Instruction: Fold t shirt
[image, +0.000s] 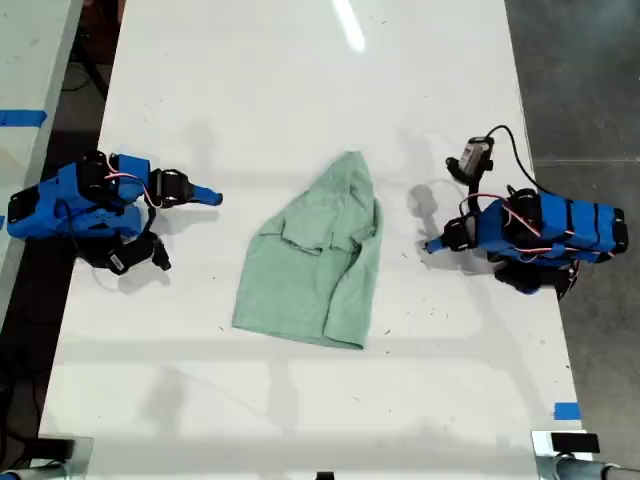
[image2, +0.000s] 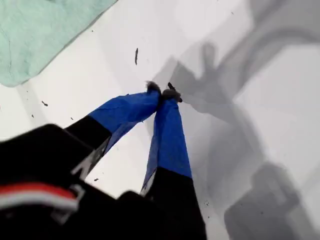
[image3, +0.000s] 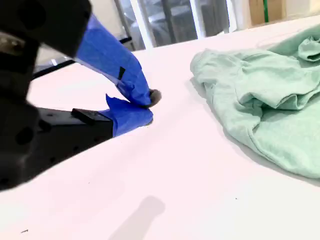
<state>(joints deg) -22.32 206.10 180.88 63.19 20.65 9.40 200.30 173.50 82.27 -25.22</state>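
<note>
The fold looks barely begun, as I judge it: the t shirt (image: 315, 255) lies loose near the middle of the white tabletop (image: 300, 80) and neither hand is on it; in the exterior view one blue arm (image: 90, 205) sits at the garment's 9 o'clock and the other arm (image: 540, 232) at its 3 o'clock, both clear of the cloth with fingertips pointed toward it; the wrist views do not let me say which arm is which; my first hand (image2: 162, 92) has its blue-taped fingers pressed tip to tip with nothing between them, low over bare tabletop, with one rounded edge of the t shirt (image2: 40, 35) showing nearby; my second hand (image3: 149, 102) is likewise closed and empty, with the t shirt (image3: 270, 100) a short way beyond its tips; the next move, I think, calls for opening a hand, reaching to a free edge or corner and pinching only the top layer, probably to spread the cloth flat before any crease is made; the garment is pale sage green, plain, soft and rumpled; in the exterior view it narrows to a peak at 12 o'clock and broadens to a fairly straight edge at 6 o'clock, with a flap bunched across its middle and a long doubled-over ridge down its 3 o'clock side
</note>
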